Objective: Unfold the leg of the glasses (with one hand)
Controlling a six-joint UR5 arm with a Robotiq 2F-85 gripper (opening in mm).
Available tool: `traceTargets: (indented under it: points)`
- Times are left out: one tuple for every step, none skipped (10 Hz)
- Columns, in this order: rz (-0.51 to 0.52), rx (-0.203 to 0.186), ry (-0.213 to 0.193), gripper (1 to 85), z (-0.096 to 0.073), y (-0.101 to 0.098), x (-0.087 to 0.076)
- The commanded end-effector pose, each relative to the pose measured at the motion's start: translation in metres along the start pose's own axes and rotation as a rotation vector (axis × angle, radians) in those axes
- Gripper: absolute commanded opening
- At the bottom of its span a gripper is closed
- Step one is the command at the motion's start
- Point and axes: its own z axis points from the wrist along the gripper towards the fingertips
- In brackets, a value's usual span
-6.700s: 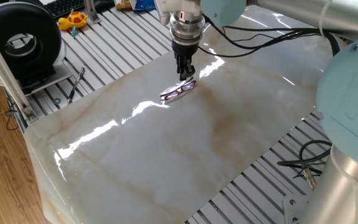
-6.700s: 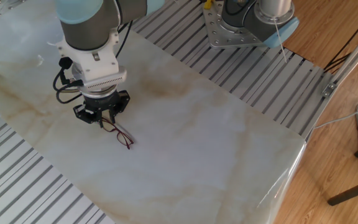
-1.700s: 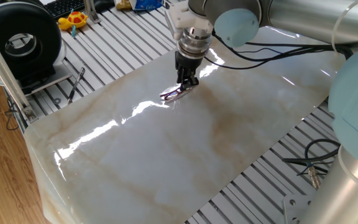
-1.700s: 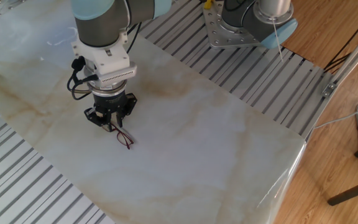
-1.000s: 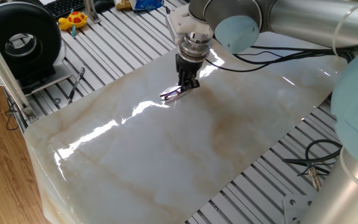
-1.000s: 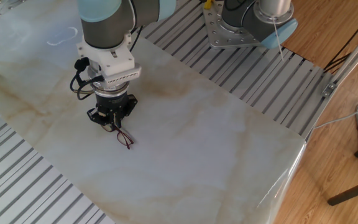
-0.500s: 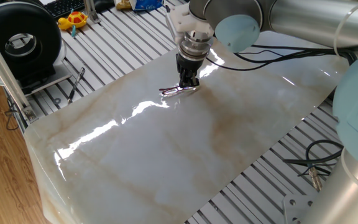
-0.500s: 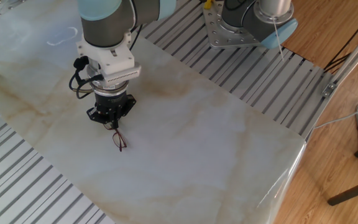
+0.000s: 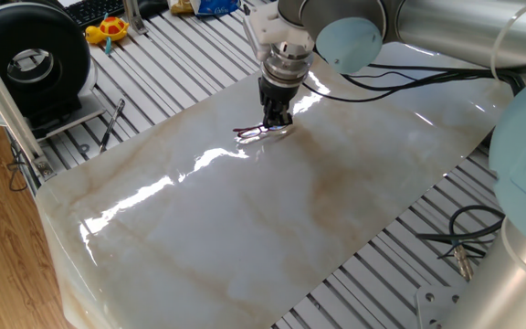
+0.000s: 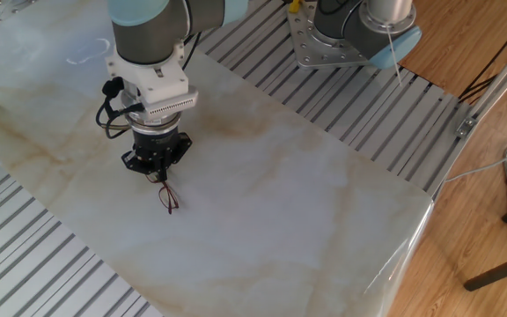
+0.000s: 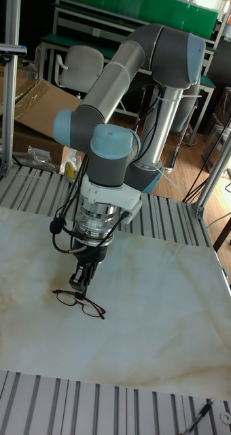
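Fingers (image 11: 77, 281) of the hand (image 11: 79, 291) drawn close together, pinched on the glasses (image 11: 80, 302) near the frame's middle. Glasses lay on the pale marble table (image 9: 272, 228), lenses on either side of the fingertips. Black pen-like tool (image 9: 111, 124) rested well apart on the slatted surround.

A glossy marble slab (image 9: 245, 219) lies on a ribbed metal table (image 10: 341, 97). Wood floor (image 10: 491, 176) shows at right; a grey chair (image 11: 81, 68) and cardboard (image 11: 34, 102) stand upper left.
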Motion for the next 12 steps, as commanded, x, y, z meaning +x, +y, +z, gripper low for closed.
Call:
traceTargets:
  points:
    - [0.012, -0.006, -0.013, 1.3, -0.0001, 0.0002, -0.0015]
    - [0.011, -0.007, -0.008, 1.3, 0.0003, 0.0005, -0.0001]
    - [0.012, -0.008, -0.006, 1.3, 0.0006, 0.0007, 0.0004]
    - [0.012, -0.008, -0.008, 1.3, 0.0008, 0.0008, 0.0000]
    - [0.013, -0.009, -0.009, 1.3, 0.0009, 0.0009, -0.0004]
    - [0.010, -0.006, -0.010, 1.3, 0.0011, 0.0001, -0.0006]
    - [0.008, -0.006, -0.010, 1.3, 0.0013, -0.0001, -0.0004]
    - [0.003, -0.003, -0.016, 1.3, 0.0014, -0.0012, -0.0015]
    - [-0.001, 0.001, -0.022, 1.3, 0.0017, -0.0027, -0.0029]
    - [-0.002, 0.000, -0.024, 1.3, 0.0023, -0.0028, -0.0031]
    - [-0.002, 0.000, -0.024, 1.3, 0.0025, -0.0029, -0.0031]
    - [-0.003, 0.000, -0.022, 1.3, 0.0022, -0.0030, -0.0022]
